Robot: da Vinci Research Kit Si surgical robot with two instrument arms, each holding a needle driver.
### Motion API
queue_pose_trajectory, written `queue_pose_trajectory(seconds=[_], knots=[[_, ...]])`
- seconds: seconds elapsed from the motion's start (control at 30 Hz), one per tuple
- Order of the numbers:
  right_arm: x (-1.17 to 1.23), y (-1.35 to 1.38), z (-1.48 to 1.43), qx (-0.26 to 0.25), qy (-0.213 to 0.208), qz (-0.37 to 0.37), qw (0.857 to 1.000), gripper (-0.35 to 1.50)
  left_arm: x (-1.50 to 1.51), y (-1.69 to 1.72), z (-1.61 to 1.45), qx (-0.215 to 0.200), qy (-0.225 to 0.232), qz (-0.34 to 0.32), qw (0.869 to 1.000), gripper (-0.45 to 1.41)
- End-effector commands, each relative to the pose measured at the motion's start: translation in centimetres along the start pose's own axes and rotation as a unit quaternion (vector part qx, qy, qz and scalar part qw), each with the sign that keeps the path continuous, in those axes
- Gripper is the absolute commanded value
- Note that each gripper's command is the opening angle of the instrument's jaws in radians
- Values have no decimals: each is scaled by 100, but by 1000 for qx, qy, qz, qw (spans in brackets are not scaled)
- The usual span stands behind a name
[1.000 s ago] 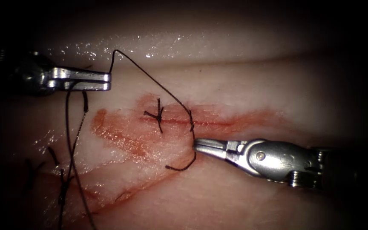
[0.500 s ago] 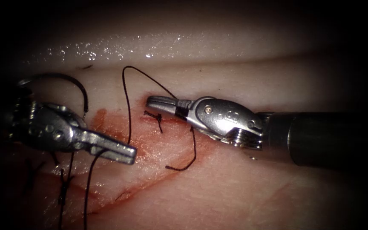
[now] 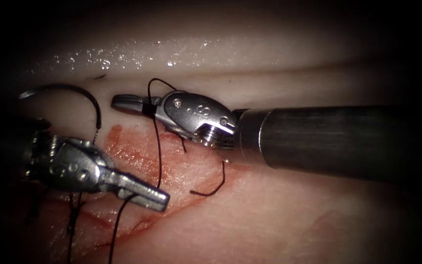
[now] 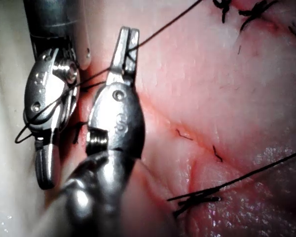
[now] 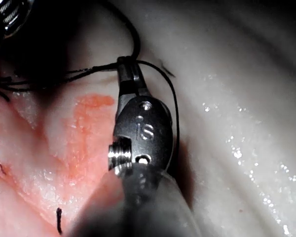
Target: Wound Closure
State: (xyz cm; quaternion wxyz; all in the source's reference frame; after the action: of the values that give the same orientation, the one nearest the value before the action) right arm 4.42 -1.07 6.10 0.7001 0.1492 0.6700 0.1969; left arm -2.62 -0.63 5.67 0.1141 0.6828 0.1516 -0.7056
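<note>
My left tool (image 3: 159,197) sits low on the left with its jaws shut on the black thread (image 3: 158,146); the left wrist view shows those jaws (image 4: 128,35) pinching the strand. My right tool (image 3: 119,102) reaches across the cut from the right, jaws shut and holding nothing. A loop of thread (image 5: 172,106) lies round it just behind the jaws (image 5: 128,65). The curved needle (image 3: 81,93) lies free on the tissue (image 3: 294,220), left of the cut, above the left tool's wrist. Neither tool holds it.
A short loose thread end (image 3: 213,187) curls on the tissue below the right tool. A tied stitch (image 3: 183,143) peeks out under the right tool. Older knots (image 3: 72,211) sit at the lower left. Red fluid (image 3: 133,154) stains the tissue around the cut.
The right tool has moved up and left across the cut, and the thread now loops round it. The left tool came down and right with the thread; the needle came into view.
</note>
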Motion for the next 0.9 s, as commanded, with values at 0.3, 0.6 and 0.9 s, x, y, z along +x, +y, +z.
queue_pose_trajectory(seconds=[0.3, 0.6, 0.9], knots=[[29, 5, -29, 18, 129, 11, 991, -35, -57, -17, -7, 62, -59, -50, 995, -45], [46, 0, -67, 83, 191, 29, 978, -35, -82, -27, -9, 75, -62, -56, 994, -45], [44, -25, -106, 214, 99, -8, 972, -35, -107, -50, -16, 89, -55, -66, 992, -45]])
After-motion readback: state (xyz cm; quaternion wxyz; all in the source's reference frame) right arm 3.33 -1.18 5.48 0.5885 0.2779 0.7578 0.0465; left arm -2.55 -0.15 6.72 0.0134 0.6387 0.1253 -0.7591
